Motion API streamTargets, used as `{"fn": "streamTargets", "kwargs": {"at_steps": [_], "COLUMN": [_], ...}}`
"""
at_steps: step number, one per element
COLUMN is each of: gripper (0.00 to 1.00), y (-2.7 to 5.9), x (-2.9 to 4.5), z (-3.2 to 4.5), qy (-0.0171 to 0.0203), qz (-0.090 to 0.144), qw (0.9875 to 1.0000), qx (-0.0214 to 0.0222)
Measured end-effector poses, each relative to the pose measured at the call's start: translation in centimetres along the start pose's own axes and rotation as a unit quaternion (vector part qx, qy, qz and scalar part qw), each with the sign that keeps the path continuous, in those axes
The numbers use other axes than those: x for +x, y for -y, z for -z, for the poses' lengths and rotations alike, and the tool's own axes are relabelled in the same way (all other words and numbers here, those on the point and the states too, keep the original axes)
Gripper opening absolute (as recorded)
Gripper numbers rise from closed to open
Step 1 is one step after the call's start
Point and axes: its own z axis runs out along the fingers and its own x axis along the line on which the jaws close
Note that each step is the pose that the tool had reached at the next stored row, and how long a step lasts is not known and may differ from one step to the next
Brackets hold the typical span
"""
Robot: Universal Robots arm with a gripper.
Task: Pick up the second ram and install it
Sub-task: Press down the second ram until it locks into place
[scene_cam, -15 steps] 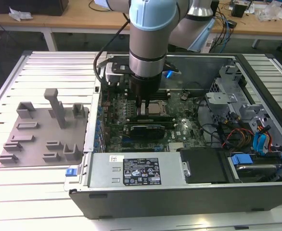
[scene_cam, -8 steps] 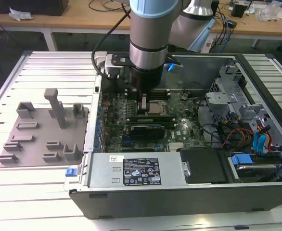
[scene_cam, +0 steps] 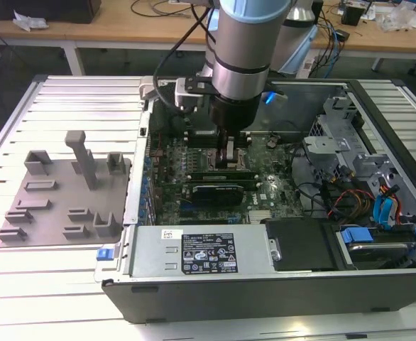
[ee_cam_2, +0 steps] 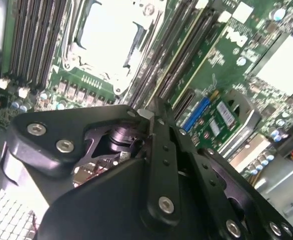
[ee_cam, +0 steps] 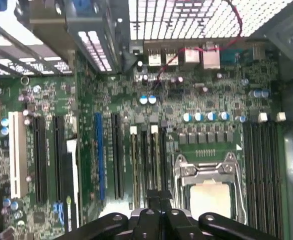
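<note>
Gripper [scene_cam: 229, 158] lowered into the open computer case [scene_cam: 378, 106], down over the motherboard [scene_cam: 272, 195] just beside the CPU socket [scene_cam: 206, 158]. Fingers drawn close together, tips pointed at the bank of memory slots [ee_cam: 149, 165] next to the socket; same narrow stance in both wrist views, black linkage [ee_cam_2: 161, 165] nearly folded in. Cannot tell for sure what, if anything, sits between the tips: a thin dark edge seems to run from them along the slots in the second wrist view, most likely the second ram [ee_cam_2: 179, 70], standing on edge in or right above a slot. Whether gripped, just being pressed home or loose, cannot tell. Beside it, pale slot latches [ee_cam: 143, 130] at the slot ends, position hard to read. Another long dark stick [scene_cam: 226, 172] lying in the slots at the fingers' foot in the exterior view, with the black finned block [scene_cam: 215, 192] just next to it. Further out, on the exterior view's left, grey holder blocks [scene_cam: 66, 192] on the slatted table [scene_cam: 66, 99], with no stick seen in them. By that, pick-up looks done and the stick carried to the board; seating not confirmed, latches not seen closed, fingers not yet clear of the slot.
</note>
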Motion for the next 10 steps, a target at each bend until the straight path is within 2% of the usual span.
{"fn": "streamTargets", "kwargs": {"at_steps": [1,3,4,10], "gripper": [0.08,0.08,0.08,0.08], "y": [0.17,0.11,0.10,0.09], "x": [-0.02,-0.08,-0.09,-0.10], "z": [0.26,1.83,2.30,2.40], "qy": [-0.0004,-0.0002,-0.0002,-0.0003], "qz": [0.000,0.000,0.000,0.000], "qw": [1.0000,1.0000,1.0000,1.0000], "qx": [-0.0019,-0.0021,-0.0021,-0.0021]}}
